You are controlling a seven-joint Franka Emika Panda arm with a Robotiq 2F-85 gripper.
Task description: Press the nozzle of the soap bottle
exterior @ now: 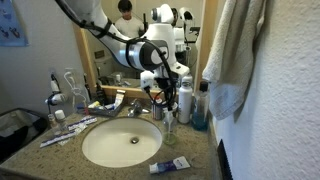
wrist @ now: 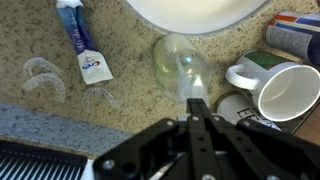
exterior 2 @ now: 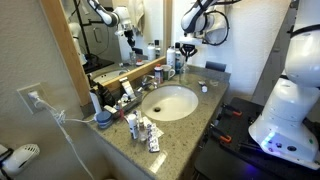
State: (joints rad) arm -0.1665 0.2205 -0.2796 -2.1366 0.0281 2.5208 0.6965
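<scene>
The soap bottle (wrist: 180, 65) is clear. In the wrist view I look down on it, and it stands on the speckled counter beside the sink rim (wrist: 195, 15). My gripper (wrist: 197, 103) is shut and empty, its fingertips just above and at the near edge of the bottle top. I cannot tell whether they touch it. In an exterior view the gripper (exterior: 160, 90) hangs over the small clear bottle (exterior: 169, 127) to the right of the basin. In both exterior views the arm reaches over the back of the counter (exterior 2: 186, 48).
A white mug (wrist: 285, 88) stands right beside the bottle. A toothpaste tube (wrist: 85, 45) lies on the counter at the front (exterior: 170, 164). A blue bottle (exterior: 198, 112), a towel (exterior: 235, 50) and the mirror lie close by. Toiletries crowd the counter's other end (exterior 2: 140, 128).
</scene>
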